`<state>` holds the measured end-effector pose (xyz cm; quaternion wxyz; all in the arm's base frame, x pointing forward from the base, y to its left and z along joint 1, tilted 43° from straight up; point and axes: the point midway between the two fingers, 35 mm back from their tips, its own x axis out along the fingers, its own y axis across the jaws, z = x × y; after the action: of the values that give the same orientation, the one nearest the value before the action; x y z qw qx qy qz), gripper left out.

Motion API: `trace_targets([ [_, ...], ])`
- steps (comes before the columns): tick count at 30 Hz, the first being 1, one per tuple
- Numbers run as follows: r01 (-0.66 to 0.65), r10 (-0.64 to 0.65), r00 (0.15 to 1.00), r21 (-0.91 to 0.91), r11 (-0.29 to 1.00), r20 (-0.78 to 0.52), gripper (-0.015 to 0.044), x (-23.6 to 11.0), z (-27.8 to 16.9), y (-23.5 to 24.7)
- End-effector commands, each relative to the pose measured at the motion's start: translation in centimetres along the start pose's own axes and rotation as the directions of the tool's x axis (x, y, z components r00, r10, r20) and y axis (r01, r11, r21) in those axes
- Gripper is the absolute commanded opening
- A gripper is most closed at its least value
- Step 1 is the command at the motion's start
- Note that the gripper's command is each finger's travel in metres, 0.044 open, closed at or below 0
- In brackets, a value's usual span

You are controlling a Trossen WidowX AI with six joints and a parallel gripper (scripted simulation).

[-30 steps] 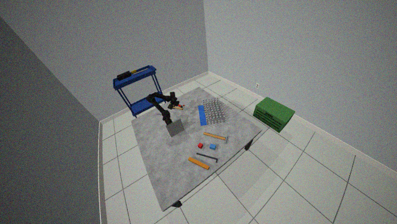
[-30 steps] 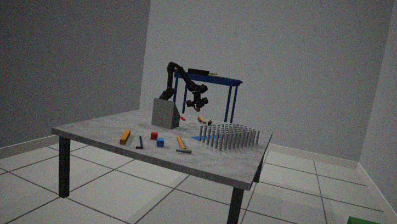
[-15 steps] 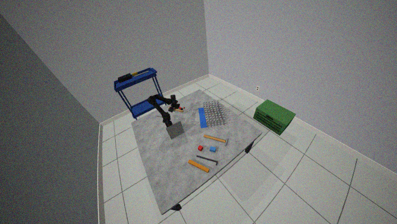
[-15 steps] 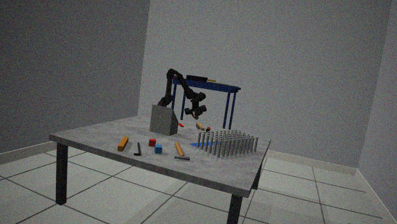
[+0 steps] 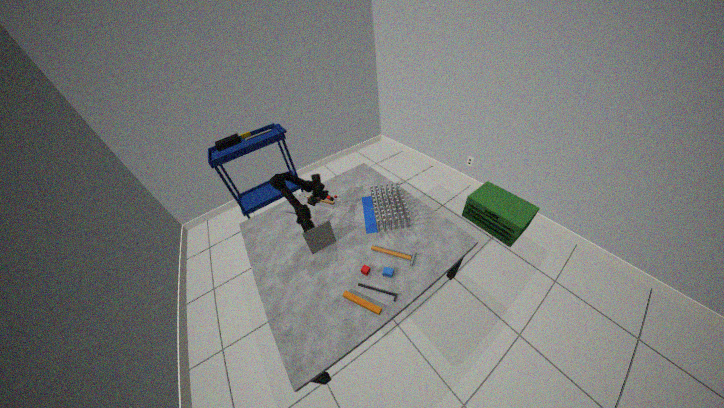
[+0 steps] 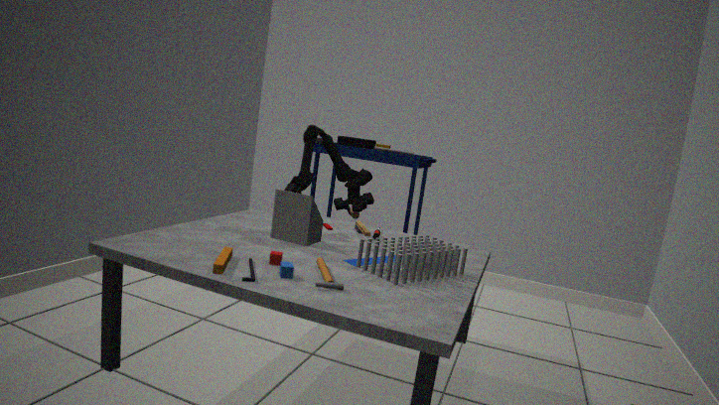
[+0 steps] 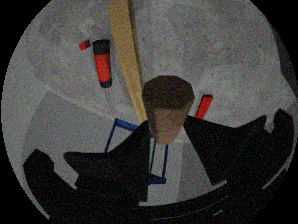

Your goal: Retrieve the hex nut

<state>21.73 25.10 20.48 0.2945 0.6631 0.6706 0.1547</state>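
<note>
Wooden dowel [image 7: 168,106] clamped in jaws; spacers [image 5: 389,206] well apart.

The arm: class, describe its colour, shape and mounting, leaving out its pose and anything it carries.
The arm is matt black throughout, built of slim rounded links with bulkier joints. It rises from a plain grey block with a sloped side. The gripper is black too, with stubby fingers. No cables or markings are discernible.

Grey walls [image 5: 531,76], pale tiled floor [image 5: 531,354], blue cart [image 5: 250,152], green crate [image 5: 501,211].
</note>
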Motion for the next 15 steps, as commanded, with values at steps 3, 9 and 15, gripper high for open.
trace_targets([
  [3,-0.001,0.001,1.0,0.009,1.0,0.002,0.0,0.41,0.36,-0.14],
  [9,-0.001,0.001,1.0,0.009,1.0,0.002,0.0,0.76,0.58,-0.26],
  [15,-0.001,0.001,1.0,0.009,1.0,0.002,0.0,1.11,0.79,-0.39],
])
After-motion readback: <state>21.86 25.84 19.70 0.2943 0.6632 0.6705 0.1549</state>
